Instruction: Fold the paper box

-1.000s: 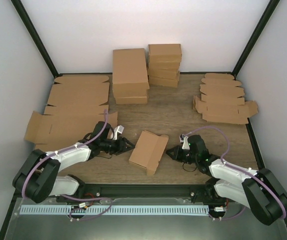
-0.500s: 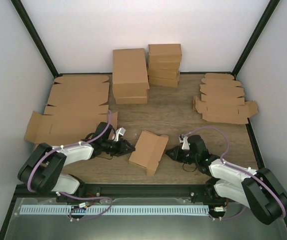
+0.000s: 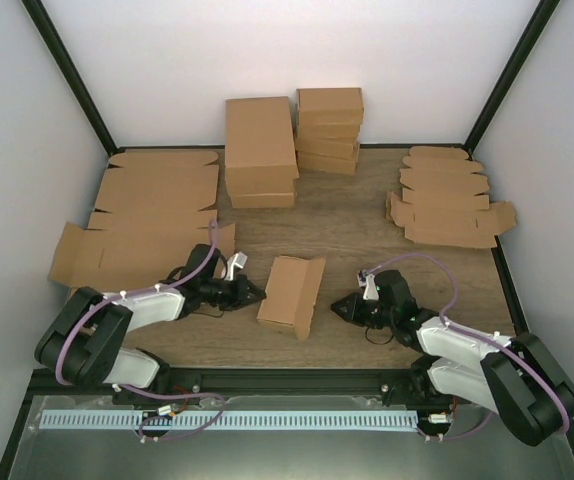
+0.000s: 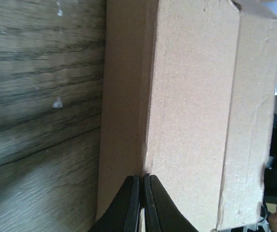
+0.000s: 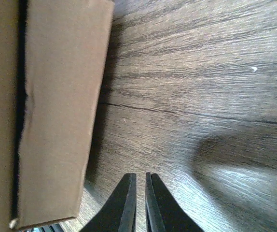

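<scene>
Paper box [image 3: 289, 293] lies on the wooden table [image 3: 367, 230] between the two arms, near the front edge. Compared with a second ago it has turned straighter, its long side now pointing away from the arms, and its raised flap on the right stands steeper. The left gripper [image 3: 255, 296], spread a second ago, is now pinched closed, with its tips at the box's left edge. The right gripper [image 3: 337, 305] is unchanged, closed and empty, clear of the box. Both wrist views cut off the box's ends. Whether the left fingertips [image 4: 133, 193] actually touch the cardboard is hard to make out.
</scene>
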`<state>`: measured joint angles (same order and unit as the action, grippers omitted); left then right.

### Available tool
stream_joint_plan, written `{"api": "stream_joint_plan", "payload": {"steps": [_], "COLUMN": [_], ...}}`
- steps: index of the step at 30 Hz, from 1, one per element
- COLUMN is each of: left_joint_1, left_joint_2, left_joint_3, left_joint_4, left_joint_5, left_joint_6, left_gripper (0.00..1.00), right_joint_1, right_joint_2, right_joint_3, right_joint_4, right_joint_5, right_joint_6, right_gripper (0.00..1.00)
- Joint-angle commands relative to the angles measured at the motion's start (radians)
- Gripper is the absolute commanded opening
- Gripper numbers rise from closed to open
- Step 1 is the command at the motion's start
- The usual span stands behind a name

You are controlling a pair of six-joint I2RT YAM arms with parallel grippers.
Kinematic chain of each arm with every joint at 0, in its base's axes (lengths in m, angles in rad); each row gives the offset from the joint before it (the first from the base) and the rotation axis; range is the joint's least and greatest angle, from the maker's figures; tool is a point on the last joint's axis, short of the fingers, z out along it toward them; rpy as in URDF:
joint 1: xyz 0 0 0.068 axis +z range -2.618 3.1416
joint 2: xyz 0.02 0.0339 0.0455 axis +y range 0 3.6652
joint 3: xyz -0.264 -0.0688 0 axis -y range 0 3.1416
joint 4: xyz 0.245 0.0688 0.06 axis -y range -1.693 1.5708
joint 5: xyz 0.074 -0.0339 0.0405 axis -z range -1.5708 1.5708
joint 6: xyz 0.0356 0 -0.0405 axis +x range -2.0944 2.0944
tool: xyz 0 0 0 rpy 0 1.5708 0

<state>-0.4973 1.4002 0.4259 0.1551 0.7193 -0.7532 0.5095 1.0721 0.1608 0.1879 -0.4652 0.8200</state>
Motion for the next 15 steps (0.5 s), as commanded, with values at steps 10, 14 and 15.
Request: {"api": "stream_joint_plan", "payload": {"steps": [10,14,15], "left_joint_1": [0.076,0.076,0.076], "left_joint_2": [0.021,0.029,0.035], "left_joint_3": [-0.045,-0.037,-0.036], "left_joint_4": [-0.014,-0.040,-0.041], "left_joint_5": [-0.030,-0.064,-0.066], "left_joint_6": [0.050,0.088,0.094], "left_gripper": [0.04,0.04,0.04], "right_joint_1": [-0.009,0.012,0.025], "right_joint_2": [0.098,0.211,0.244], "right_joint_3": [0.021,0.060,0.073], "right_joint_4": [0.174,0.257,0.276], "right_joint_5": [-0.119,-0.146,-0.146], "right_joint_6": [0.016,0.032,0.036], "right_gripper": [0.28,0.29,0.29]}}
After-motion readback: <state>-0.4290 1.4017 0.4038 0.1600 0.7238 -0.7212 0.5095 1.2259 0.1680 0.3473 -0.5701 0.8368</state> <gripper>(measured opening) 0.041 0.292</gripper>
